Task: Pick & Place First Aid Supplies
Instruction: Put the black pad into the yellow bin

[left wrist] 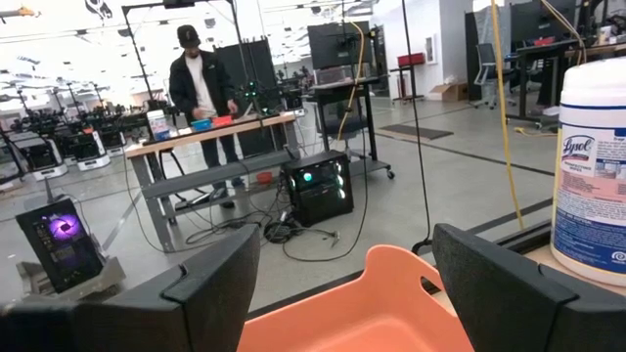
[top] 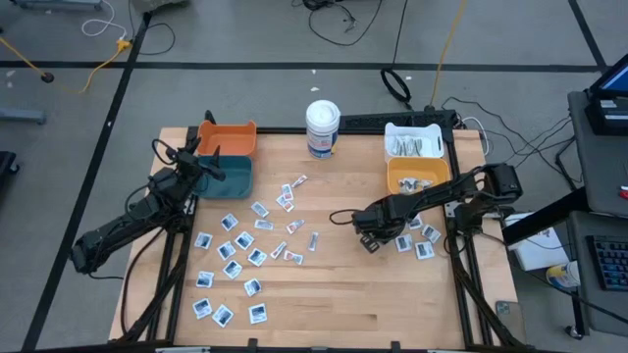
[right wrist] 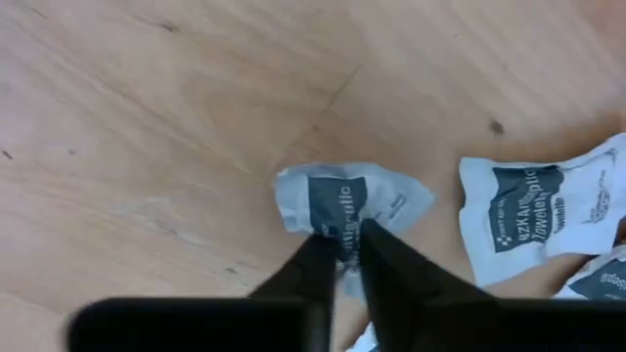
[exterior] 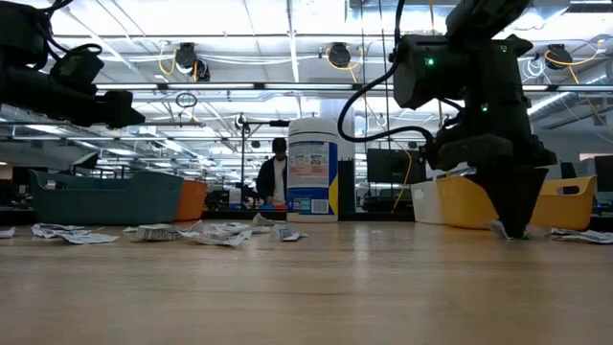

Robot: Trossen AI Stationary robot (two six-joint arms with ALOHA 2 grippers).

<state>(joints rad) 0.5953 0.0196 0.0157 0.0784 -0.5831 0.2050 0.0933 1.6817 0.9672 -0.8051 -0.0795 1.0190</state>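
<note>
Many white-and-blue first aid sachets (top: 257, 235) lie flat, scattered across the wooden table's left and middle. A few more (top: 422, 240) lie near my right gripper (top: 371, 240). That gripper points down at the table's right middle and is shut on one crumpled sachet (right wrist: 352, 200). Another sachet (right wrist: 533, 220) lies beside it. My left gripper (left wrist: 342, 284) hangs open and level above the orange bin (left wrist: 372, 313) at the far left, with nothing between its fingers. My right gripper pinches the crumpled sachet between its two fingertips at the middle of one edge (right wrist: 344, 233). The fingers come from above, pointing down. The sachet lies on the table top, its wrapper bunched up around the fingertips.
An orange bin (top: 228, 137) and a teal bin (top: 226, 175) stand at the far left. A white tub (top: 322, 127) stands at the far middle. A white bin (top: 412, 142) and an orange-yellow bin (top: 417, 176) stand at the far right. A person (left wrist: 201, 93) works at a bench beyond the table.
</note>
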